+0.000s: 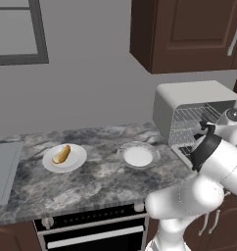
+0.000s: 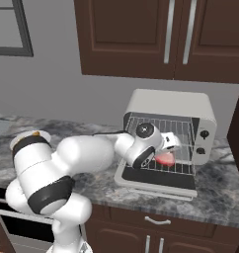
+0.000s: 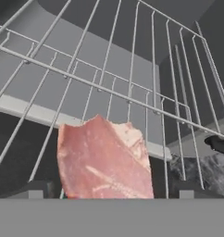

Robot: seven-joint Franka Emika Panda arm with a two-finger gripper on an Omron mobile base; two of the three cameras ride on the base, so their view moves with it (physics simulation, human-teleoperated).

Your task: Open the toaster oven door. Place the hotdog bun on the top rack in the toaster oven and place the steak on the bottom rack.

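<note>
We see our tool [image 3: 109,189] at the mouth of the toaster oven [image 2: 171,106], its fingers spread wide either side of the steak [image 3: 104,159] and clear of it. The steak lies on the bottom rack [image 3: 35,134], above the lowered toaster oven door [image 2: 158,184]. The hotdog bun [image 1: 61,154] sits on a white plate [image 1: 76,162] on the worktop [image 1: 91,186].

No writing, label, brand or number can be read anywhere here. The toaster oven [image 2: 169,114] has two dark knobs on its pale front panel with no legible marks beside them, and the row of small marks on the black built-in oven [image 1: 89,230] is too fine to read.
</note>
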